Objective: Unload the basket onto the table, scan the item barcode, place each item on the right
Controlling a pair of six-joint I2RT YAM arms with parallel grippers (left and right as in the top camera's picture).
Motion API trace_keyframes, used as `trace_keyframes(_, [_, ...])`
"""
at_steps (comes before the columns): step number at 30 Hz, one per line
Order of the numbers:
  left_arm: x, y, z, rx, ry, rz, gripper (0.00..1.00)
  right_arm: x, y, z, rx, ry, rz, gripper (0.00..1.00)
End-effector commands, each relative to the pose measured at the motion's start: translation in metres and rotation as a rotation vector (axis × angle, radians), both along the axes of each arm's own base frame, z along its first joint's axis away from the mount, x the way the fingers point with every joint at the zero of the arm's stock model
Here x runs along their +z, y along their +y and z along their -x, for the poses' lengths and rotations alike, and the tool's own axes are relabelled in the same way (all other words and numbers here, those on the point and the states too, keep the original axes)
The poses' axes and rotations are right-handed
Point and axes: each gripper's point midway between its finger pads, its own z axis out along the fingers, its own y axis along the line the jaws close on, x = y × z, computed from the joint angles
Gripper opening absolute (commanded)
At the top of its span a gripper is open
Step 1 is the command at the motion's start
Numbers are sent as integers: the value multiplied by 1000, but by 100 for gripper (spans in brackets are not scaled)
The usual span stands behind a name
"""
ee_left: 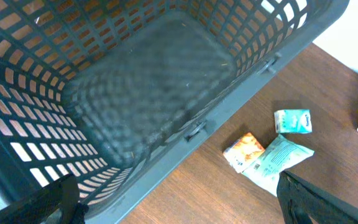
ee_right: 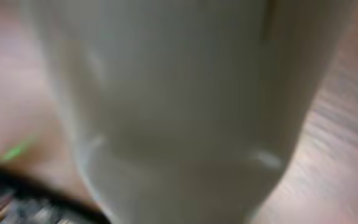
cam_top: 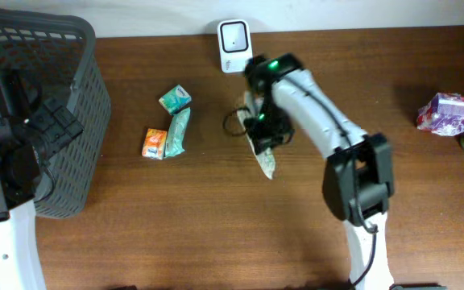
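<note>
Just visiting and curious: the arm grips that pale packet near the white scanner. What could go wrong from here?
The right tool is shut on the pale packet with one end sticking out; that free end could sag or slip out when lifted. The scanner stands close to the arm, so a quick swing might knock it. No barcode shows in any view, so it may face the wrong way.

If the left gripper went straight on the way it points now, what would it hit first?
Probably the basket: the open left gripper points down at its wall near the packets. Depth is unclear, so it might clear the rim and reach the table instead.
</note>
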Motion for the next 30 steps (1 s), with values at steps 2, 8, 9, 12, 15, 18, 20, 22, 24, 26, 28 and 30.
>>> trace_keyframes(2, [3,1,3,13,-12,4,99,78,26,-18,99,-48,-731,4])
trace_keyframes(8, [3,1,3,13,-12,4,99,147,40,-32,228,-298,-1236,4])
trace_keyframes(9, [3,1,3,13,-12,4,99,159,41,-34,235,-341,-1309,4])
trace_keyframes(12, [3,1,3,13,-12,4,99,175,41,-40,227,-390,-1406,4])
trace_keyframes(15, [3,1,3,13,-12,4,99,175,41,-40,213,-373,-1404,4])
trace_keyframes(18, [3,1,3,13,-12,4,99,175,41,-40,208,-367,-1403,4])
trace_keyframes(20, [3,1,3,13,-12,4,99,175,41,-40,206,-365,-1403,4])
trace_keyframes(22, [3,1,3,13,-12,4,99,175,41,-40,205,-364,-1402,4])
trace_keyframes(24, [3,1,3,13,-12,4,99,175,41,-40,205,-363,-1402,4])
trace_keyframes(26, [3,1,3,13,-12,4,99,174,41,-40,207,-362,-1395,4])
trace_keyframes(28, [3,1,3,13,-12,4,99,164,40,-39,227,-360,-1340,4])
trace_keyframes(30, [3,1,3,13,-12,4,99,131,34,-38,237,-298,-1140,4])
